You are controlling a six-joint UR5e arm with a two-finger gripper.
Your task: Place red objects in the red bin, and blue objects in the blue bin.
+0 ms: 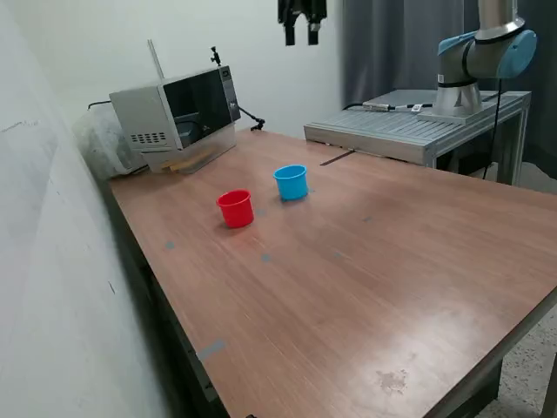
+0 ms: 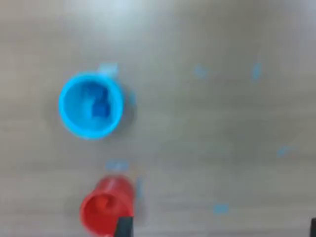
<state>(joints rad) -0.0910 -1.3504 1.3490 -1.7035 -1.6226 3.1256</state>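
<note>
The red cup [image 1: 236,208] and the light blue cup [image 1: 291,182] stand upright side by side on the wooden table [image 1: 365,279]. In the blurred wrist view, the light blue cup [image 2: 91,105] holds dark blue cubes [image 2: 98,104]. The red cup [image 2: 106,207] shows something red inside, too blurred to name. No loose cubes show on the table. My gripper [image 1: 301,35] hangs high above the cups at the top of the exterior view, open and empty. Its fingertips [image 2: 123,227] show wide apart at the edge of the wrist view.
A grey microwave-like box [image 1: 178,113] sits at the table's far corner on the exterior view's left, near a wall. A metal platform [image 1: 409,131] with the arm's base [image 1: 474,61] stands behind the table on the exterior view's right. Small blue marks dot the tabletop.
</note>
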